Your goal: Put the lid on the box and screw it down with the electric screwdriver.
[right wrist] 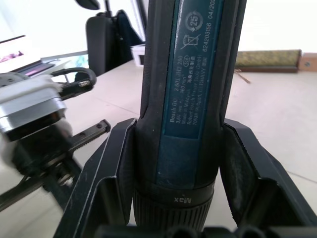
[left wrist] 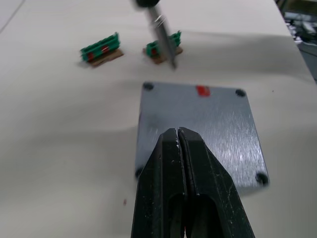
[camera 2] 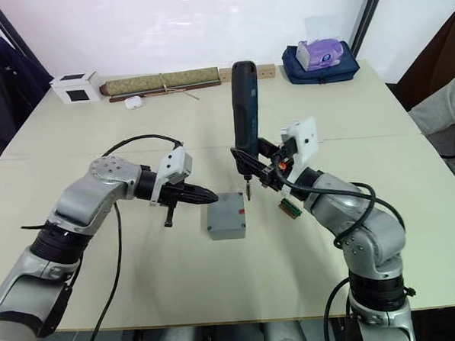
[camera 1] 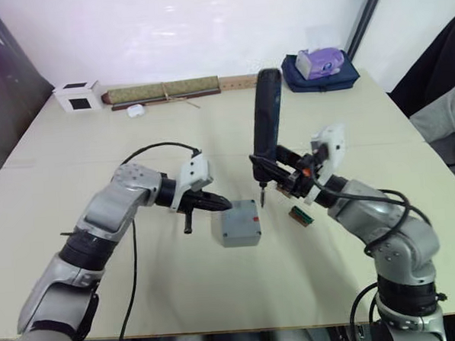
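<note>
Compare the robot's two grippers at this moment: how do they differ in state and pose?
The left gripper has its jaws shut on nothing, while the right gripper is shut on the electric screwdriver. The left points slantwise down over the box; the right holds its tool upright, bit down beside the box. Both are black, two-fingered.

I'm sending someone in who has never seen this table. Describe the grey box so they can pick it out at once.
Start at the middle of the pale table, between the left gripper and the right gripper. There sits the box, a small grey metal square with the lid on, a screw at each corner and a small red mark near one edge. The white cube at the far edge is bigger, with a black face.
</note>
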{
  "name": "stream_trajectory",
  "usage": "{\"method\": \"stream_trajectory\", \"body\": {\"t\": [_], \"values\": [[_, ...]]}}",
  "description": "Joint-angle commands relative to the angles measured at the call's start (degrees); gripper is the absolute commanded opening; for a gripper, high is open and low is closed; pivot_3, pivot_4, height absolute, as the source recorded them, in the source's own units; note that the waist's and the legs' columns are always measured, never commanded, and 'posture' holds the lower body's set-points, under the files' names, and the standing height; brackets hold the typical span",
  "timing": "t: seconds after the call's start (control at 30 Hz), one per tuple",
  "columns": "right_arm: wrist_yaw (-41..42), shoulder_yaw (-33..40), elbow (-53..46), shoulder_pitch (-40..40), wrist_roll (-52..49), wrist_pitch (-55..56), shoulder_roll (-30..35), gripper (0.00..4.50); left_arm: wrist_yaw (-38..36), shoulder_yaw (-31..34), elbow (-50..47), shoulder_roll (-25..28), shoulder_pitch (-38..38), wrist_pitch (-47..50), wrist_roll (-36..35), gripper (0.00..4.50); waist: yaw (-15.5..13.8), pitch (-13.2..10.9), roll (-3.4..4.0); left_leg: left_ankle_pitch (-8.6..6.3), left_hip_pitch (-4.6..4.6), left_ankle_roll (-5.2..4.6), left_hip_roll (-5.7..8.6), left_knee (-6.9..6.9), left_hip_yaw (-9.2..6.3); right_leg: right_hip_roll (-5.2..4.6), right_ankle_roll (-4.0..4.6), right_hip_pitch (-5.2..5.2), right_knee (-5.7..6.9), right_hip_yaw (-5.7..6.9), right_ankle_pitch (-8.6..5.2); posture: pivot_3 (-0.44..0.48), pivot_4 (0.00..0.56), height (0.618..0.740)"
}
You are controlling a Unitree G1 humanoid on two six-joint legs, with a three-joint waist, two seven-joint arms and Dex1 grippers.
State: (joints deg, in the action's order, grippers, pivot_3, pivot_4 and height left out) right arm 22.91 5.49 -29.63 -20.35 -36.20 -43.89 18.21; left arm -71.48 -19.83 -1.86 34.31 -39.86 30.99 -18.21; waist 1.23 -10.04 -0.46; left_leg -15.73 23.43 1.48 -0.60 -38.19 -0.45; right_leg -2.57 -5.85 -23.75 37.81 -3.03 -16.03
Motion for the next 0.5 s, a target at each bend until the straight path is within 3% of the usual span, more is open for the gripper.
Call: {"method": "stream_trajectory", "body": {"t": [0.03, 0.13, 0.5], "values": [[0.59, -0.89, -1.43, -0.41, 0.96, 5.91, -1.78, 1.82, -0.62, -2.01, 1.16, -0.15, -0.15, -3.16, 3.06, 0.00, 0.00, 0.00, 0.00, 0.00, -0.02, 0.00, -0.01, 0.00, -0.01, 0.02, 0.03, -0.02, 0.07, 0.00, -0.02, 0.000, 0.150, 0.740], [0.26, -1.83, -1.06, -0.13, 1.29, 7.36, -3.03, 1.82, -0.88, -4.01, 2.68, 0.02, 1.02, -5.57, 5.86, 0.00, -0.13, 0.00, 0.00, 0.00, -0.04, 0.00, -0.02, -0.01, -0.01, 0.02, 0.04, -0.01, 0.14, 0.01, -0.02, 0.000, 0.150, 0.740], [1.39, -5.91, 3.55, 0.94, 6.90, 12.55, -2.86, 1.82, -1.07, -3.12, 2.96, -0.78, 1.16, -4.14, 5.44, 0.00, -0.20, 0.02, 0.00, 0.00, -0.10, 0.00, -0.01, -0.04, -0.04, -0.01, 0.04, 0.07, 0.14, 0.01, -0.03, 0.000, 0.150, 0.740]]}}
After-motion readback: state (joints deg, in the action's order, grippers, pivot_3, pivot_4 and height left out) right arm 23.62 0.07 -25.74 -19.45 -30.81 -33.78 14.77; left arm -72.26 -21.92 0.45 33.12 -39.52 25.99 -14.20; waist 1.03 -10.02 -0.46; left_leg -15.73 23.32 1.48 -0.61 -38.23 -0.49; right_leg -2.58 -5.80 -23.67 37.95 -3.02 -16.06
